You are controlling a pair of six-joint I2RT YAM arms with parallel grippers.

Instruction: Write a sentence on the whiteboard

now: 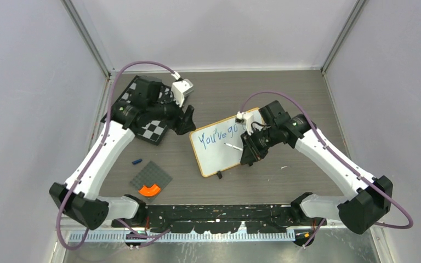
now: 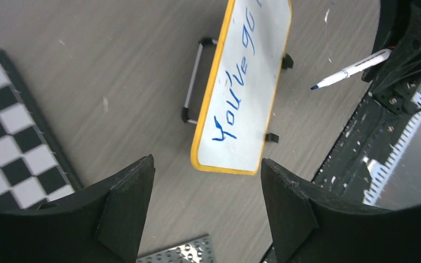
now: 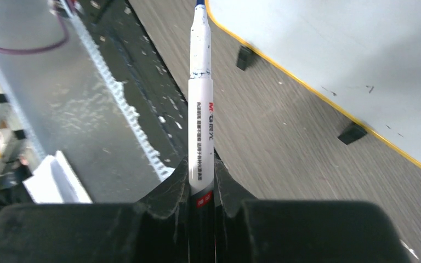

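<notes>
We're mid-task: whiteboard point(image 1: 219, 145) lies mid-frame on the surface with "You've go" in blue, rest of the writing partly hidden, right end effector point(image 3: 201, 189) clamped on the marker point(image 3: 200, 126), left end effector point(image 2: 207, 164) wide open, empty.

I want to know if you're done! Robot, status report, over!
Left gripper: jaws open, empty. Right gripper: jaws shut on marker. Whiteboard reads "You've go", rest of the writing partly hidden. Chessboard off left, not in the way.
</notes>
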